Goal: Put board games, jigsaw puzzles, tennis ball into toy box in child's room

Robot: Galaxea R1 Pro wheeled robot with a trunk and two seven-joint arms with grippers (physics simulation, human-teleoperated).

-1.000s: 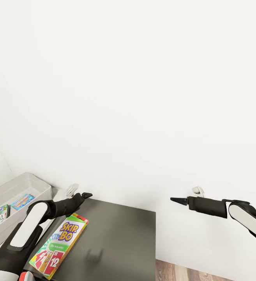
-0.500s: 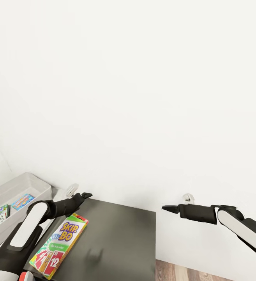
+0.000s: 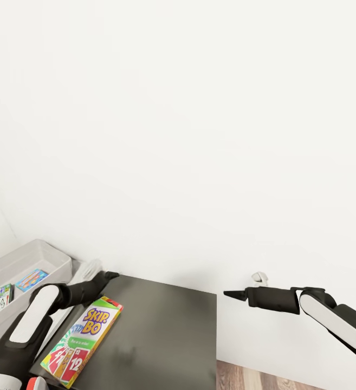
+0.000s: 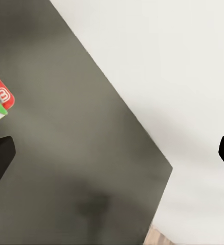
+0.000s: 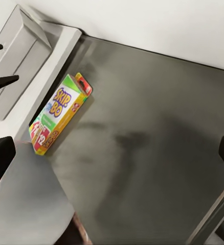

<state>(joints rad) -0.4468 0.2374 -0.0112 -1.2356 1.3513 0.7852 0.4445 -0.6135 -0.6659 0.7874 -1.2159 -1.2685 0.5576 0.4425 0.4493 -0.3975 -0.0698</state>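
SKIP-BO box [image 3: 83, 338] lies on the dark cabinet top [image 3: 161, 336], unpicked; both grippers, left [image 3: 104, 275] and right [image 3: 237, 294], open-jawed, next must grasp it for the toy box [image 3: 20, 259].

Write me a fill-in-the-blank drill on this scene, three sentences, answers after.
1. The SKIP-BO box lies flat on the ___ cabinet top.
2. The light-grey toy box stands to the robot's ___ of that cabinet top.
3. Neither the left claw nor the right claw holds anything; both are ___.

Missing words: dark-grey; left; open
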